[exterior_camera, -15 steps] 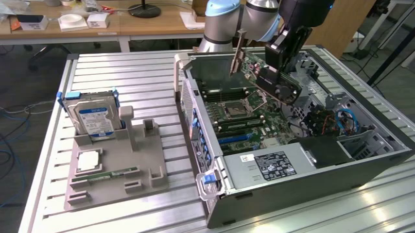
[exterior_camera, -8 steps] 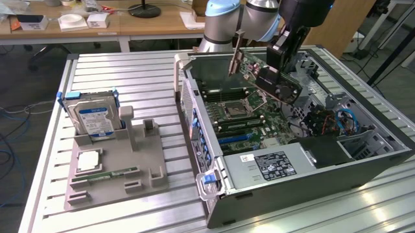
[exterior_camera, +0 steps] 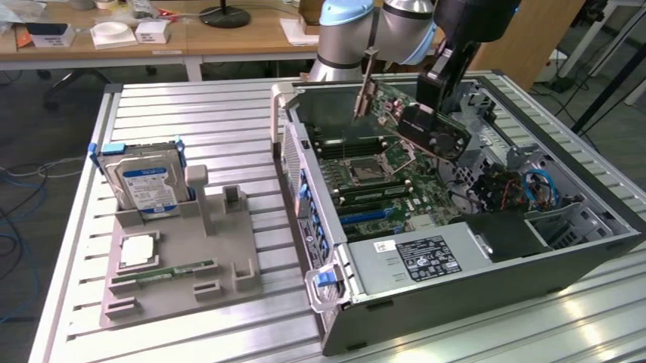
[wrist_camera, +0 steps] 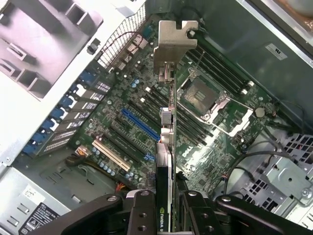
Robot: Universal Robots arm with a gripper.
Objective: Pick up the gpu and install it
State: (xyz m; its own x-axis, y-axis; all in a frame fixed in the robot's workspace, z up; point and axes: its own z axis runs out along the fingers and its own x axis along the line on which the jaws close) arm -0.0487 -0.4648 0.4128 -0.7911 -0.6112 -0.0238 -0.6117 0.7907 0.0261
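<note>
The gpu (exterior_camera: 409, 119), a thin green card with a dark side and a silver end bracket (exterior_camera: 365, 83), hangs tilted in the air above the open computer case (exterior_camera: 333, 227). My gripper (exterior_camera: 444, 72) is shut on the card's near end. In the wrist view the gpu (wrist_camera: 168, 147) runs edge-on away from my gripper (wrist_camera: 166, 205), its bracket (wrist_camera: 172, 46) at the far end. Under it lies the motherboard (wrist_camera: 142, 103) with a blue slot (wrist_camera: 139, 122) and the empty CPU socket (wrist_camera: 203, 95). The card touches nothing inside the case.
A grey fixture (exterior_camera: 177, 265) on the slatted table at the exterior view's left holds a silver hard drive (exterior_camera: 147, 181) with a blue label, a CPU (exterior_camera: 136, 251) and a RAM stick (exterior_camera: 166, 274). The case holds a power supply (exterior_camera: 424, 261), drive cage and cables (exterior_camera: 535, 189).
</note>
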